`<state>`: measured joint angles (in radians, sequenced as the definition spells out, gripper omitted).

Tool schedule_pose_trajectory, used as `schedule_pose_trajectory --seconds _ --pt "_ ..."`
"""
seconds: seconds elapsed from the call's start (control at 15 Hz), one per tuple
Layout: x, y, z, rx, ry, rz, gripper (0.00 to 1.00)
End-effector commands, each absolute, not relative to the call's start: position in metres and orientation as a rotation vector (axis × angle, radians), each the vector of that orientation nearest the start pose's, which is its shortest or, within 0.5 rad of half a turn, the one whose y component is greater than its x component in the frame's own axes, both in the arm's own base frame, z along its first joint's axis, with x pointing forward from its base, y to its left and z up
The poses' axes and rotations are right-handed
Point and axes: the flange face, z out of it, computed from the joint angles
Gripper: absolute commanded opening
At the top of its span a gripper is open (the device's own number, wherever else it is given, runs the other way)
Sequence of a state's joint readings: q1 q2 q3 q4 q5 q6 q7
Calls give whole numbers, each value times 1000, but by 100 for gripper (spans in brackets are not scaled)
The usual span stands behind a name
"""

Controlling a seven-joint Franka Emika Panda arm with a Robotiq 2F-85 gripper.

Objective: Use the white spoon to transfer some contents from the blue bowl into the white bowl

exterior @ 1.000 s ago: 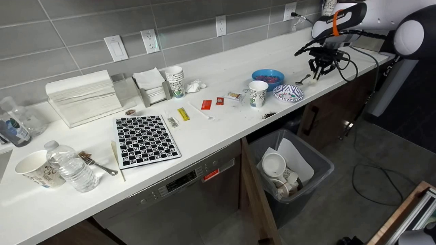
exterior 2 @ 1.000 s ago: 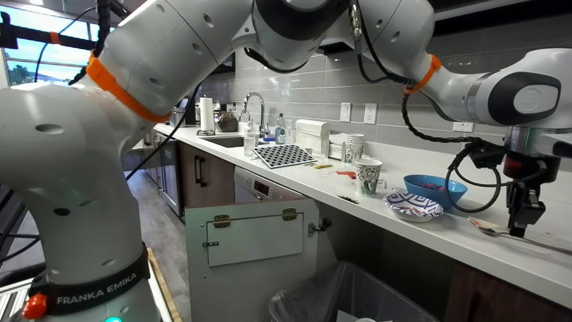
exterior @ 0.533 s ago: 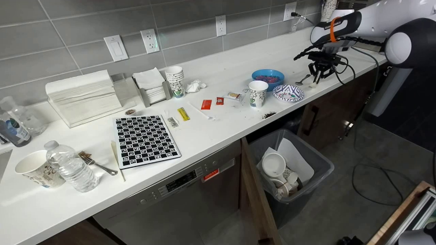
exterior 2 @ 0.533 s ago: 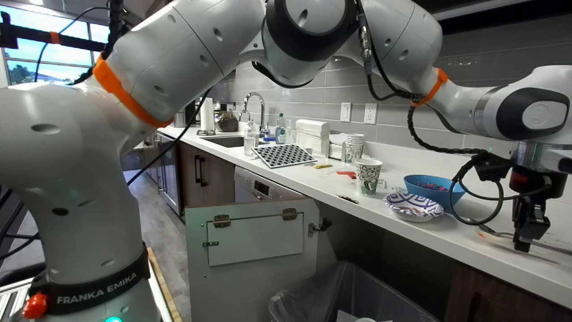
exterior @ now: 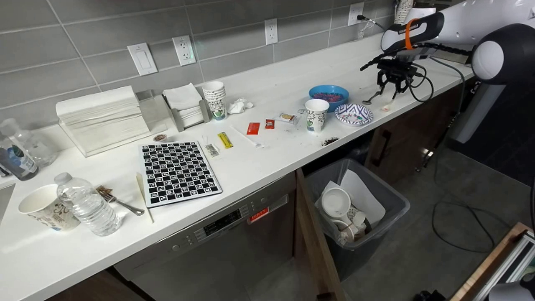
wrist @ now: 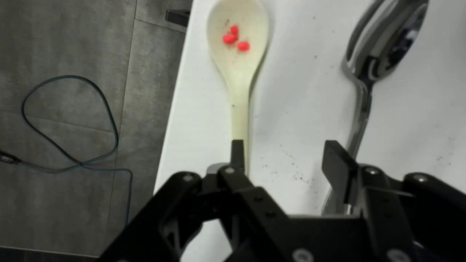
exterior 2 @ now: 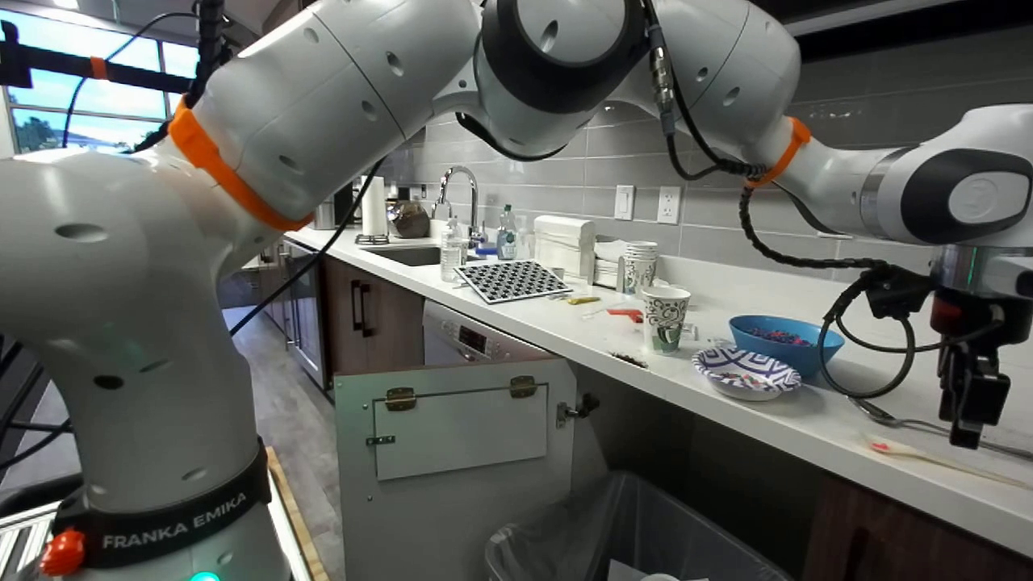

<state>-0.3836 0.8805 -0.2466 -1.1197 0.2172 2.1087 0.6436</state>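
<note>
You're hovering the released gripper [wrist: 285,150] over the table [wrist: 295,120], white spoon [wrist: 241,94] lying below it.
Your 2 fingers [wrist: 237,156] are standing well apart; in the wrist view 1 is overlapping the white spoon's handle, the other the handle of the metal spoon [wrist: 365,100] nearby. The white spoon is lying flat along the table edge, 3 red bits [wrist: 243,46] sitting in its scoop. In both exterior views, the blue bowl [exterior 2: 795,353] is sitting farther along the table, holding many small coloured bits [exterior: 328,97]; the patterned white bowl [exterior 2: 746,361] is sitting just beside it, nearer the table edge, with some bits inside too. A paper cup [exterior: 317,117] is standing upright next to both bowls, dark crumbs [exterior: 330,141] lying near it at the table edge.
</note>
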Motion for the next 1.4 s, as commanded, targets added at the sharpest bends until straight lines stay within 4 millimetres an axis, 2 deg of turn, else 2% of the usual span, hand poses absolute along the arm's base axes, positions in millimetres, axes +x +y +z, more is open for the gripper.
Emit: schedule_pose_trajectory --seconds 0.0,0.07,0.13,0.47,0.6,0.87,1.07,1.13,1.33 --pt "667 -402 334 -2481 1861 -323 91" --pt "666 -402 343 -2474 1859 -352 98" --pt "663 -402 353 -2470 1856 -376 100" --pt "645 -392 392 -2487 1813 -429 100" --pt "634 -379 403 -2523 1738 -408 100" --pt "609 -351 411 -2635 1580 -406 100" --pt "594 -333 410 -2723 1478 -487 100" --pt "616 -350 414 -2669 1544 -459 100" --pt "604 -338 411 -2702 1497 -475 100"
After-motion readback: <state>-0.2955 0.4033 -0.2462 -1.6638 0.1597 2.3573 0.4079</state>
